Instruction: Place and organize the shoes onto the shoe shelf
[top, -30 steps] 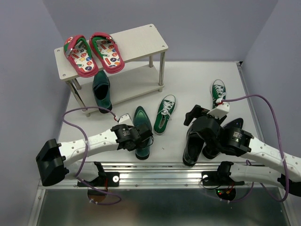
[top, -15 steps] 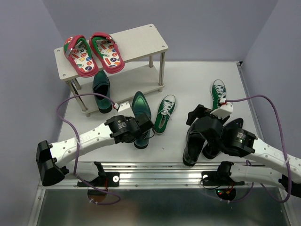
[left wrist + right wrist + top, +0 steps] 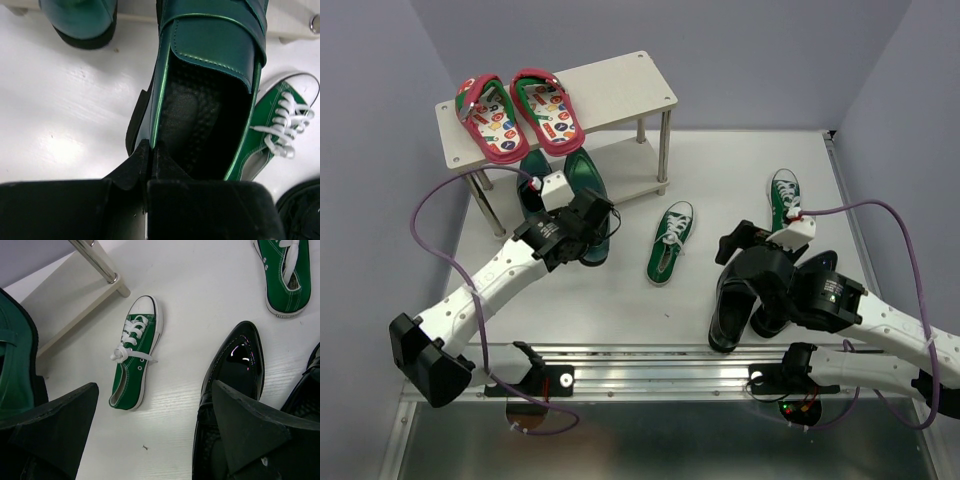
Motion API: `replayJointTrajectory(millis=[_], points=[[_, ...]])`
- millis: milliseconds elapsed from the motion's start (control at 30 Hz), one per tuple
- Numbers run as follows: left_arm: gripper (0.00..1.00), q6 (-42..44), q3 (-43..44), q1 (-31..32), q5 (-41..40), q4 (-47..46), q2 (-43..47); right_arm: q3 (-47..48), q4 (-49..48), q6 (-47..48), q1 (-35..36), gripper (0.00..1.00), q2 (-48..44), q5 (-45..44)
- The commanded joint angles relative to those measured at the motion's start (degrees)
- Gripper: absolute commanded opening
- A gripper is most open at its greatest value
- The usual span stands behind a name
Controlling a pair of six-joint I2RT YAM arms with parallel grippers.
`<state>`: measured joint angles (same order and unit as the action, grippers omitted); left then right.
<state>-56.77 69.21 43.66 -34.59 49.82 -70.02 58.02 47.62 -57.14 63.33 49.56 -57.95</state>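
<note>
Left gripper [image 3: 150, 161] is clenched on the heel rim of one teal shoe [image 3: 588, 190]. Its toe is over the lower board of the shoe shelf [image 3: 620, 85] at the far-left corner, just beside its mate [image 3: 532, 168]. I read the right gripper [image 3: 150, 437] as spread wide above the black shoes [image 3: 726, 308], near-right. One green sneaker [image 3: 669, 242] lies mid-bench, the other sneaker [image 3: 783, 195] toward the right edge. Red flip-flops [image 3: 520, 115] sit on the top board.

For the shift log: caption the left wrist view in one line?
Left end effector grips a teal dress shoe by its heel, beside its mate and a green sneaker.
</note>
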Motion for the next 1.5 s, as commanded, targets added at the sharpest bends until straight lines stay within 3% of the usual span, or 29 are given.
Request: replayJointTrajectory(millis=[0,633,1467], points=[[0.0,8.86,4.61,-4.19,-2.42,-12.98,-0.37,2.89,0.11,0.19,0.04,1.0,-0.25,-2.6],[0.0,17.49,1.02,-18.43,4.97,-29.52,-6.27,3.94,2.04,-0.86,0.04,1.0,-0.08,-1.81],[0.0,11.42,-11.64,-18.87,7.61,-36.46,-0.65,4.21,1.87,-2.18,0.04,1.0,2.03,0.3]])
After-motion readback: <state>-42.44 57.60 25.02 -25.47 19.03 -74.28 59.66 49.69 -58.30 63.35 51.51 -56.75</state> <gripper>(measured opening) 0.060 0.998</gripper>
